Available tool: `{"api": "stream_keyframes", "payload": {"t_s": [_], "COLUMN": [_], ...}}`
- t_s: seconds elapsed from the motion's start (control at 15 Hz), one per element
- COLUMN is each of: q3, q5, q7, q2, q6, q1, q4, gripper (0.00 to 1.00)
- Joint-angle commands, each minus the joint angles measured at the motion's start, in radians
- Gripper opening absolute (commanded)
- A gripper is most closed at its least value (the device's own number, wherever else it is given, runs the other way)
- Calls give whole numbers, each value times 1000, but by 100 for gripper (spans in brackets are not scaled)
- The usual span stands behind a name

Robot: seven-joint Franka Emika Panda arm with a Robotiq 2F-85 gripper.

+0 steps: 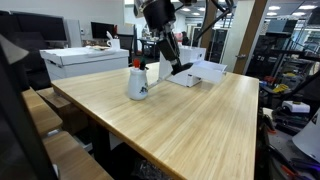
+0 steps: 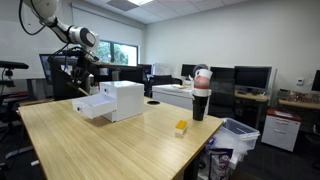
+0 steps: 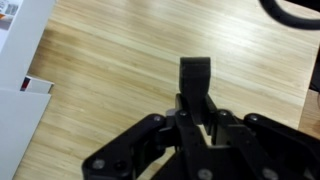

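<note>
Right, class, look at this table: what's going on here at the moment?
A robot arm's gripper hangs over the wooden table, jaws closed on what looks like a small black object. It is close to a white box. A cup stands further along the table, and a small yellow item lies near the edge. The gripper touches neither.
</note>
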Motion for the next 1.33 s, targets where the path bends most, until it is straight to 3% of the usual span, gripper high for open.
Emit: {"api": "stream_keyframes", "payload": {"t_s": [0.0,0.07,0.47,0.6,0.73,1.0,1.07,1.27], "q3": [-14,-15,-19,-20,-20,-21,-22,-21], "q5": [-13,-13,-14,-14,-14,-14,-14,-13], "q7": [-34,-34,-37,-34,-34,-33,-34,-31], "q2": [19,20,30,34,34,35,36,41], "q6": [-43,-46,-63,-66,-66,-69,-71,-73], "q1": [14,14,14,16,16,16,16,18], "q4": [38,41,60,65,67,77,80,90], "gripper": [12,17,23,30,22,18,12,13]}}
